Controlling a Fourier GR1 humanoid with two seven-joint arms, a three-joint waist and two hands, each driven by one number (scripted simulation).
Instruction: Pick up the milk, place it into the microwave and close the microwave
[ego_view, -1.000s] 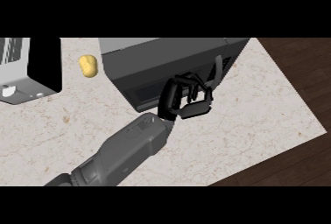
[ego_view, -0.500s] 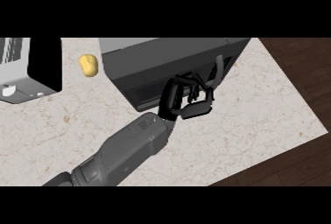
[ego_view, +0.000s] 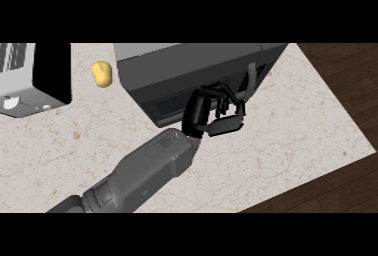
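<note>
No readable text anywhere in the head view. Microwave (ego_view: 184, 70) casing and front showed no brand, numbers or button labels that could be made out. The white-and-black appliance (ego_view: 33, 80) at the left edge had slots and a couple of small pale marks on its face, too small to read as characters. The yellow item (ego_view: 101, 74) on the counter (ego_view: 295, 125) carried no label. Nothing printed on the forearm or hand either. No signs or stickers seen on the counter surface.
</note>
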